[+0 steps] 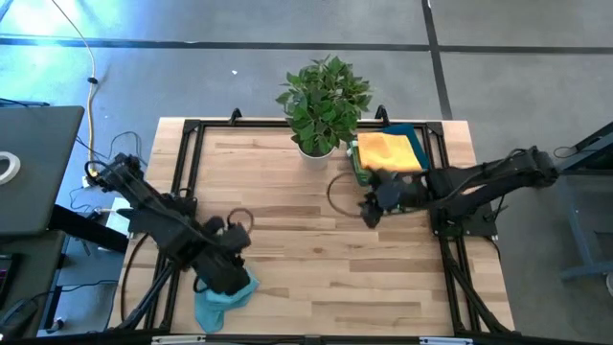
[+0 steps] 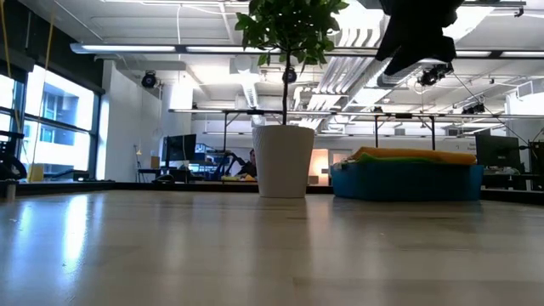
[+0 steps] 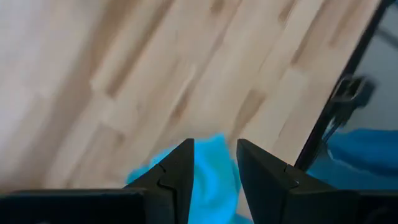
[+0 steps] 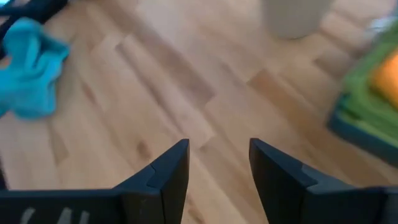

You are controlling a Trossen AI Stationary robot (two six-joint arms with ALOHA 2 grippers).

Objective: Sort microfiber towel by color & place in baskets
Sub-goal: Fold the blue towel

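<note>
Microfiber towels are partly sorted: in the high view you see an orange towel on top of a green one, both in the teal-blue basket at upper right, just beside the white plant pot. One blue towel is left, crumpled at the lower left edge of the table.

Your left gripper sits over that blue towel. In the left wrist view its jaws are only narrowly apart with blue cloth showing in the gap; whether they actually grip it you cannot tell.

Your right gripper hangs above bare table just below the basket, its jaws apart and holding nothing.

No second basket appears anywhere, so judge for yourself where blue belongs before lifting.
</note>
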